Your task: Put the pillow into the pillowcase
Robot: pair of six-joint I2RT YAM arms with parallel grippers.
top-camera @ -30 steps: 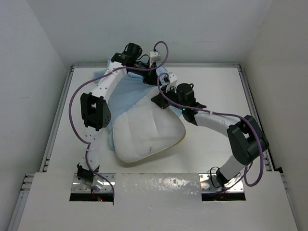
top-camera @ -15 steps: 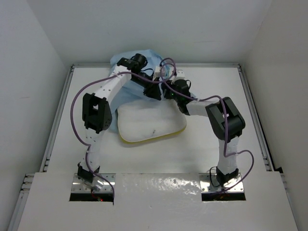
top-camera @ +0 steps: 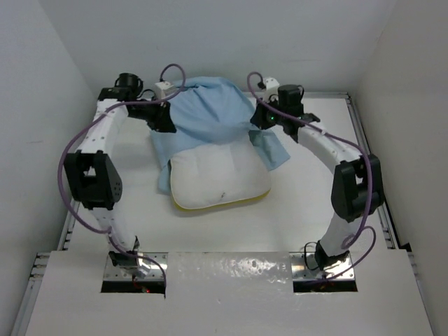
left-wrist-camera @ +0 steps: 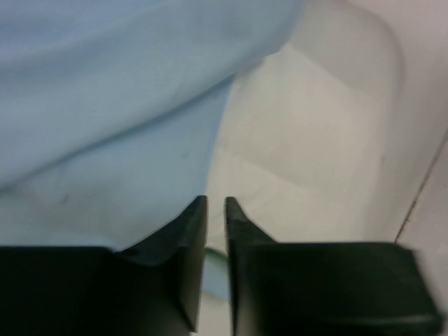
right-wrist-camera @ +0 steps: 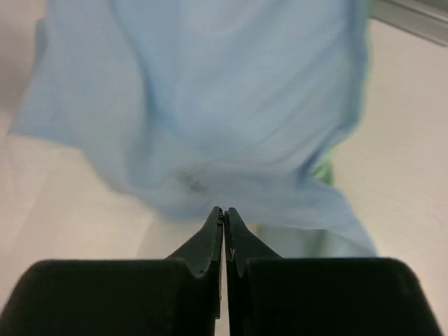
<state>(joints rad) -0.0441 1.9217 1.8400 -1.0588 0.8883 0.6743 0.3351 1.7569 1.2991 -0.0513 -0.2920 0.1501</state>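
White surface carried the pillow near its centre, its far end tucked under the light blue pillowcase. At opposite sides the left claw and right claw, each pressed nearly together, held nothing.

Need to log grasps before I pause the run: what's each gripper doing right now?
Left gripper: nearly closed, empty.
Right gripper: closed, empty too.

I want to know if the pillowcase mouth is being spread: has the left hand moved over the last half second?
Yes. The left hand, nearly shut and empty, has swung left, from over the table's middle toward the left wall.
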